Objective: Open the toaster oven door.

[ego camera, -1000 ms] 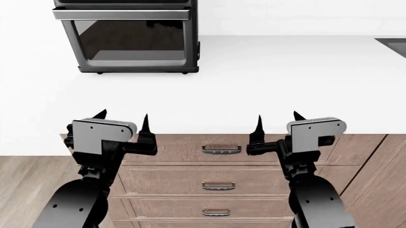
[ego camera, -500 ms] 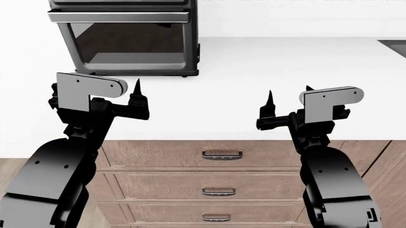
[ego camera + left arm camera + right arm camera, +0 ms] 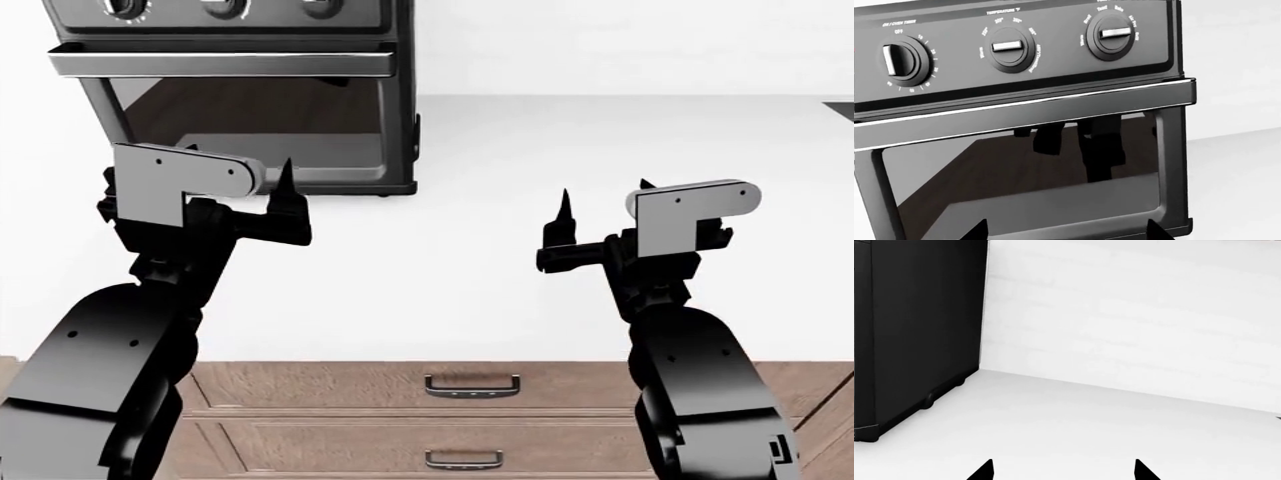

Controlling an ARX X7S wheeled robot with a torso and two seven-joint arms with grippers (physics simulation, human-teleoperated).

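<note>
The black toaster oven (image 3: 400, 60) stands at the back left of the white counter, its round knobs (image 3: 1011, 47) across the top panel. Its door (image 3: 247, 120) is shut, with a dark glass window (image 3: 1027, 180) and a long silver bar handle (image 3: 220, 64), which the left wrist view (image 3: 1021, 117) also shows. My left gripper (image 3: 247, 185) is open and empty just in front of the door, below the handle; its tips (image 3: 1066, 231) face the glass. My right gripper (image 3: 603, 212) is open and empty over the counter, right of the oven, whose black side (image 3: 917, 335) it sees.
The white counter (image 3: 534, 300) runs across the view, with a white wall (image 3: 1134, 320) behind. Wooden drawers with small metal handles (image 3: 473, 384) sit below the counter's front edge. A dark edge shows at the far right (image 3: 841, 108).
Both arms rose and moved forward over the counter. The left gripper came close to the oven door. The view shifted, so the oven knobs now show and the drawers sit lower.
</note>
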